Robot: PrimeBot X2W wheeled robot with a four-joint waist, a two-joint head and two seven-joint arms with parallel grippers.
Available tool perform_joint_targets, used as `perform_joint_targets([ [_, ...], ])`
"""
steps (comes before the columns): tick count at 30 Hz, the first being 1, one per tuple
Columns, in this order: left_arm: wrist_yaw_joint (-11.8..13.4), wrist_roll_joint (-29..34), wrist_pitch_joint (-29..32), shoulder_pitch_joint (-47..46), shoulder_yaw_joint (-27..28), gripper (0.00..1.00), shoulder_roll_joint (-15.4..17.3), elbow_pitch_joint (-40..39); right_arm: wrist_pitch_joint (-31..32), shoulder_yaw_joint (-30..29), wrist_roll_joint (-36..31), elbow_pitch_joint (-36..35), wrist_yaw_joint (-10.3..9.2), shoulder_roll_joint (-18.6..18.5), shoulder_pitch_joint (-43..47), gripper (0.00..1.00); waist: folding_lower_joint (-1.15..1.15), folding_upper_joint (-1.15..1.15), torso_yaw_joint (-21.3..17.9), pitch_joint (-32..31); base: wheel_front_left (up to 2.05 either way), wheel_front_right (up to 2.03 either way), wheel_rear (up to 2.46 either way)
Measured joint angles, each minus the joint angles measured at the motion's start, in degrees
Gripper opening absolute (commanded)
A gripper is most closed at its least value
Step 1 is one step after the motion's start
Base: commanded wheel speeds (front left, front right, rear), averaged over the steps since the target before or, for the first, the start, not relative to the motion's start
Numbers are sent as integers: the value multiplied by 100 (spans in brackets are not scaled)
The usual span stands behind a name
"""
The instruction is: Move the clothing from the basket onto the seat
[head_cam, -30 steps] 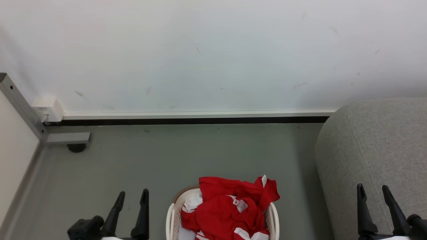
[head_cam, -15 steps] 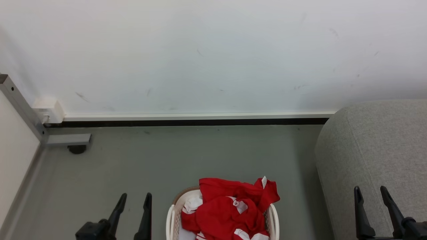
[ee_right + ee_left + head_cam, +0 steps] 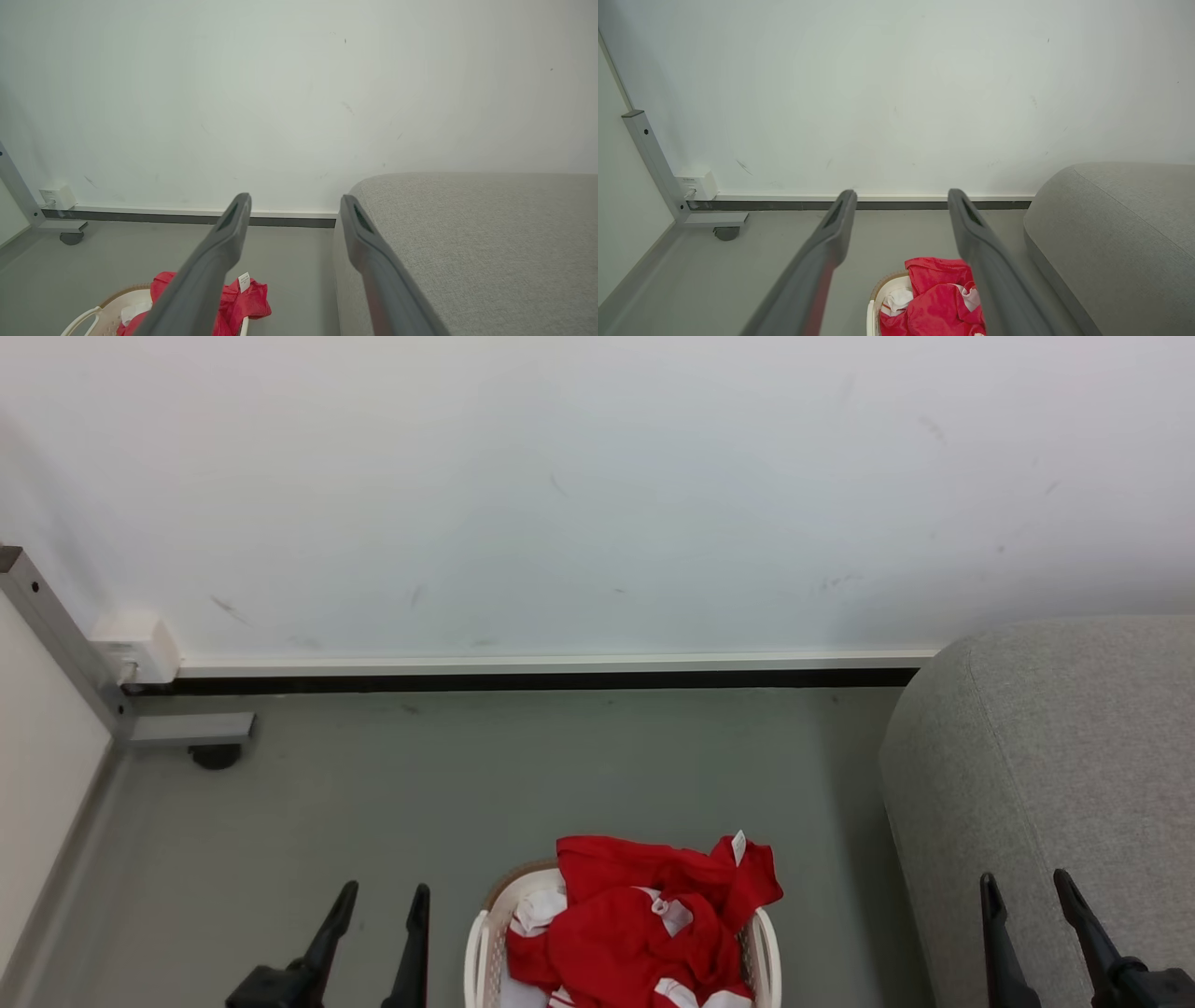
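A plain white wall and a bare grey floor lie ahead of me. My left tool has its two dark fingers spread wide with nothing between them, and it hangs just to the left of the basket, an oval cream-white tub of perforated plastic. My right tool is spread just as wide and just as empty. It sits well to the right of the basket, in front of the seat, a large grey fabric-upholstered sofa with rounded edges.

I see three ways this could go badly. The clothing, a bright red fabric garment with white sleeves, is heaped and crumpled, so a shallow pinch may catch one fold and let the rest trail or slip free. One red flap hangs over the rim on the basket's seat side. If it snags there, I may drag or tip the light basket as I lift. A pale pad lies under the garment, and closing too deep might bring it up as well.

The clothing sits piled in the basket, right of my left tool and well left of my right one. Neither tool touches it. By my reckoning it lies below both, so I must reach down and inward.
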Motion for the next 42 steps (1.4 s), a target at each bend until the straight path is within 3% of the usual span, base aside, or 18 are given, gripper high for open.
perform_joint_targets([
  [19, -26, -174, -5, 10, 14, 100, 3, 101, -4, 24, 82, 49, -1, -3, -3, 100, 0, 0, -15, 24, 0, 0, 0],
  [29, -68, -189, -7, -24, -29, 100, 7, 118, -5, 158, 129, 16, -1, -4, -135, 100, 0, 0, -262, 153, 0, 0, 0],
  [37, -89, -137, -7, -575, -189, 100, 8, 229, -5, 296, 171, -140, 0, -5, -349, 100, 0, 0, -531, 538, 0, 0, 0],
  [42, -102, -32, -7, -1171, -504, 100, 57, 755, -15, 448, 172, -343, -1, -8, -655, 100, 0, 0, -688, 1019, 0, 0, 0],
])
